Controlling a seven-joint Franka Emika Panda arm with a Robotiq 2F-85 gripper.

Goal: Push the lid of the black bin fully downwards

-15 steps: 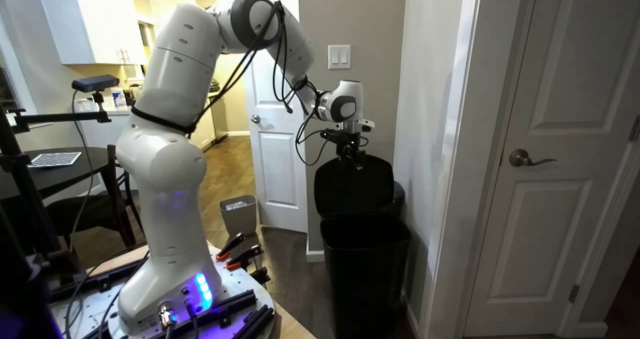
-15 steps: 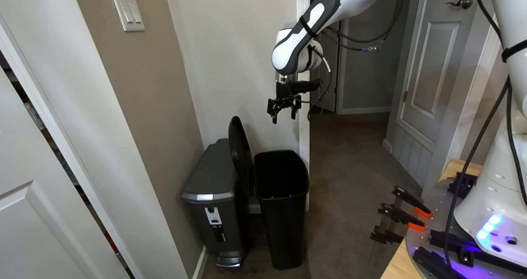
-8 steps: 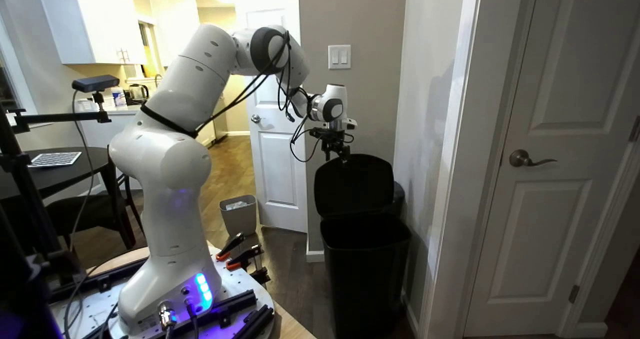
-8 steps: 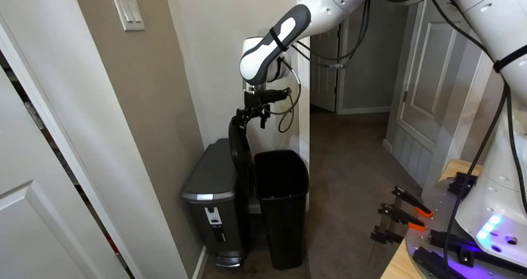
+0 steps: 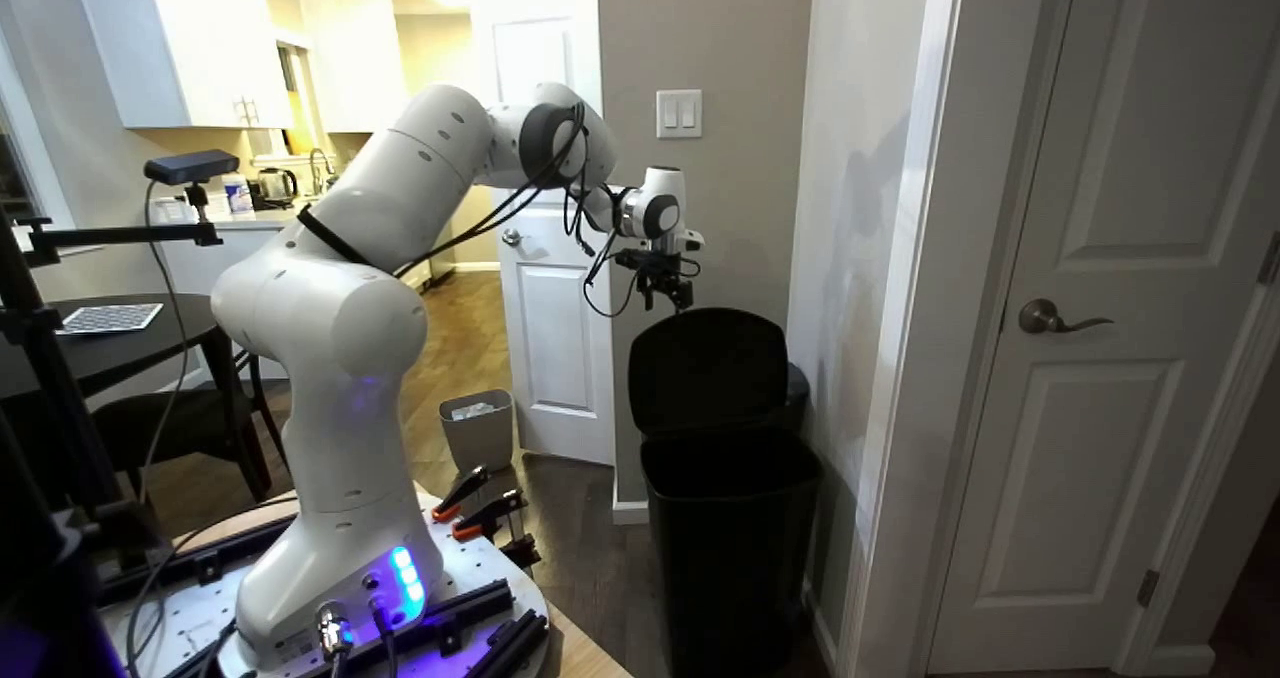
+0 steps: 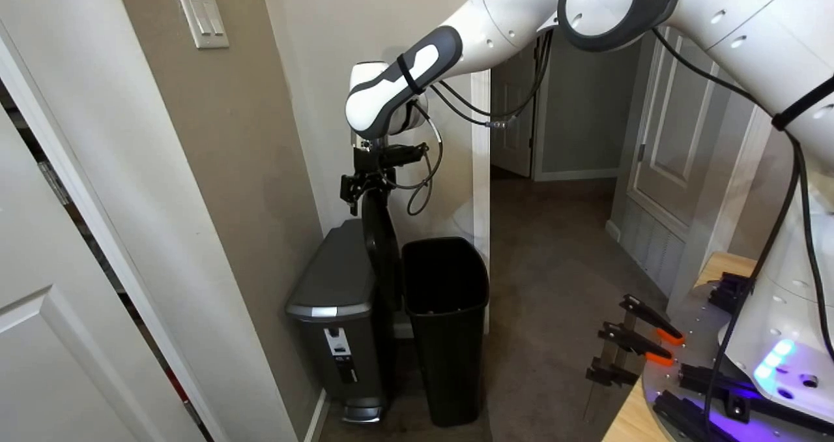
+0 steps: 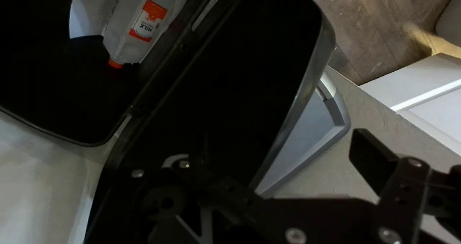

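Gripper [image 5: 666,299] is spread wide and holds nothing, near the top of the lid [image 5: 708,374]; I can't tell if they touch. The lid stands up at the back of the black bin [image 5: 735,558]. Pushing its inside could knock it backward onto the gray bin [image 6: 345,321]; pressing straight down could jam its edge.

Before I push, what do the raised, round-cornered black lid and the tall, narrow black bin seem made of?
The lid looks like plastic, its smooth edge glossy in the wrist view. The bin is probably plastic: satin walls, rounded corners, thin rim; darkness leaves texture unclear.
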